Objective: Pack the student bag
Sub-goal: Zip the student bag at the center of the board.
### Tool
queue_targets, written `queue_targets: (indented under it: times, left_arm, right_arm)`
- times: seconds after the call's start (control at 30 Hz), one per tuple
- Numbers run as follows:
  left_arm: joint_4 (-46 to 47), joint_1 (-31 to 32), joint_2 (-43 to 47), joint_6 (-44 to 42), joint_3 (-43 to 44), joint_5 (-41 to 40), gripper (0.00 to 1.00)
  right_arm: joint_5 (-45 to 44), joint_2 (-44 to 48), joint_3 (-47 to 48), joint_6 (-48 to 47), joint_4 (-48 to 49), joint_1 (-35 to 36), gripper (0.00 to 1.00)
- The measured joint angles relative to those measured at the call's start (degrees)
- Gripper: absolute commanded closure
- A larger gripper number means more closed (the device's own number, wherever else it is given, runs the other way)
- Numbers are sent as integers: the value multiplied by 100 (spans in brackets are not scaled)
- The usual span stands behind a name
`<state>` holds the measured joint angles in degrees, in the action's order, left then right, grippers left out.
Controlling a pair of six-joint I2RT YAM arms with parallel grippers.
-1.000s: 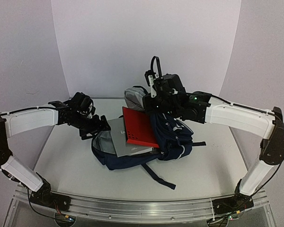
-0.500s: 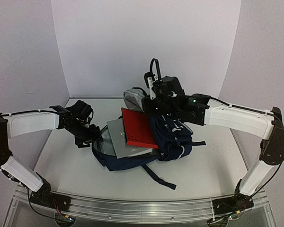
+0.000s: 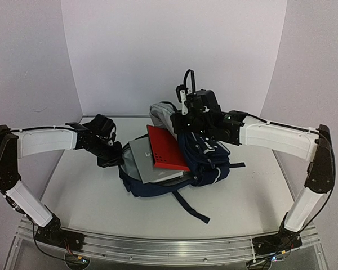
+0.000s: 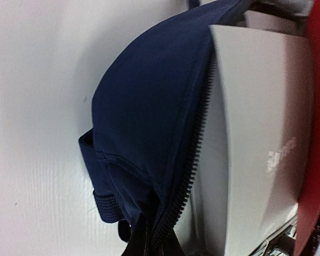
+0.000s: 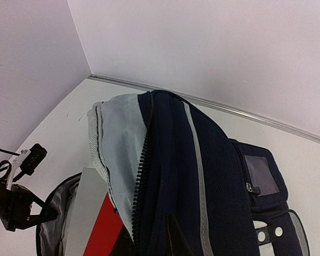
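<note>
The student bag (image 3: pixel 205 163) lies on the table (image 3: pixel 73 185), with a grey book (image 3: pixel 149 163) and a red book (image 3: pixel 166 149) half inside its mouth. The left gripper (image 3: pixel 115 160) pinches the zipper rim and the right gripper (image 3: pixel 181 119) grips the raised top. The next move probably means drawing the mouth over both books.

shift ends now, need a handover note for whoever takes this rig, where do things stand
left gripper: shut on the left rim of the student bag, at its mouth.
right gripper: shut on the bag's upper flap, holding it raised.
Things: the bag lies on the table, mouth open. The grey book and red book are partly in, partly sticking out.
Done: both books started in.
Left: get them fully inside, then probably close the zip.
</note>
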<state>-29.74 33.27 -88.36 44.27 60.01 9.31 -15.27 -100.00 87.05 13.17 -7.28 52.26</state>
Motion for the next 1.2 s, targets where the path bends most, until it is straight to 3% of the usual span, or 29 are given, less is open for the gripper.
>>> queue_targets:
  times: [0.07,0.17,0.27,0.47,0.63,0.77,0.97,1.2]
  left_arm:
    - [148,-25,-103,-80,389,120,100]
    - [409,-104,-365,-134,978,417,100]
    - [712,-223,-693,-104,1387,784,100]
    - [1224,-454,-1019,169,1465,1417,100]
    - [1493,-692,-1116,388,1474,1926,100]
    - [1634,-938,-1323,521,1604,2246,100]
    - [1680,-1124,-1413,622,1776,2401,100]
    - [1664,-1136,-1413,663,1860,2416,100]
  right_arm:
    - [146,-88,3,18,143,-200,87]
    - [331,-139,8,15,312,-429,47]
    - [557,-94,14,5,477,-567,22]
    - [1224,807,-687,103,718,-529,2]
    - [1706,1942,-1575,334,786,-393,7]
    - [1924,2541,-2322,639,939,-230,25]
    - [2080,2601,-3562,1162,1272,-37,47]
    - [1936,2118,-4295,1486,1762,-8,61]
